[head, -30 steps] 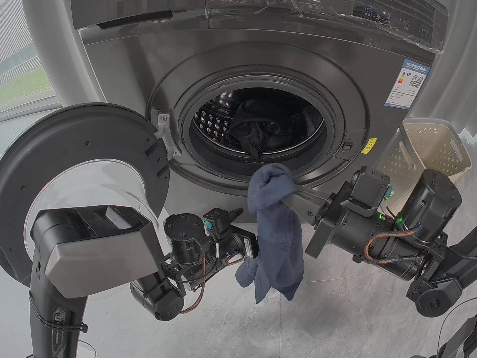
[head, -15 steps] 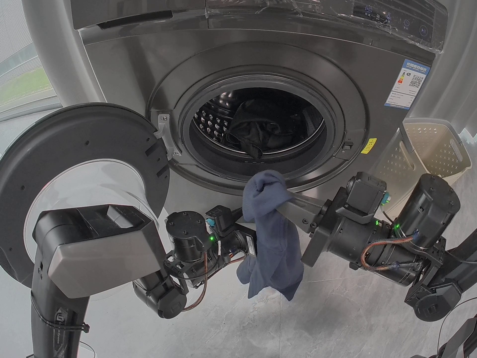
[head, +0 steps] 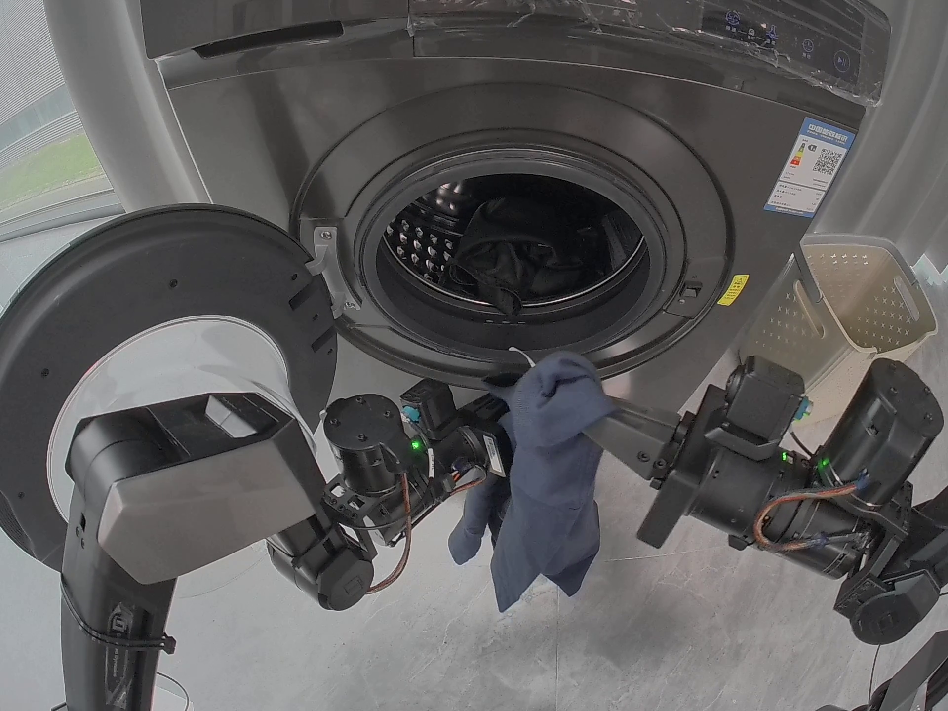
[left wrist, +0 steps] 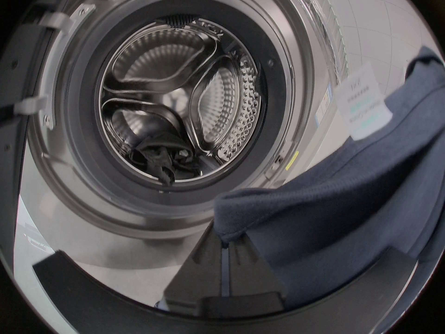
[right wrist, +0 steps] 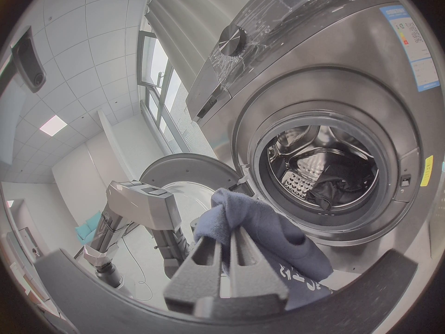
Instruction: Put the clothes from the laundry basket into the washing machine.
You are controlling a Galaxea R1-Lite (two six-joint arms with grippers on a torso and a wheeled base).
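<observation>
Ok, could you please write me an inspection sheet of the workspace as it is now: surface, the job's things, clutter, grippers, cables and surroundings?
Surface: grey tiled floor.
Job's things: washing machine with its door swung open to the robot's left; dark garment in the drum; blue garment hanging just below the opening; laundry basket tilted beside the machine on the robot's right.
Clutter: nothing seen.
Grippers: left gripper and right gripper are both shut on the blue garment.
Cables: left wrist cable and right wrist cable, both short loops.
Surroundings: window on the robot's left.
</observation>
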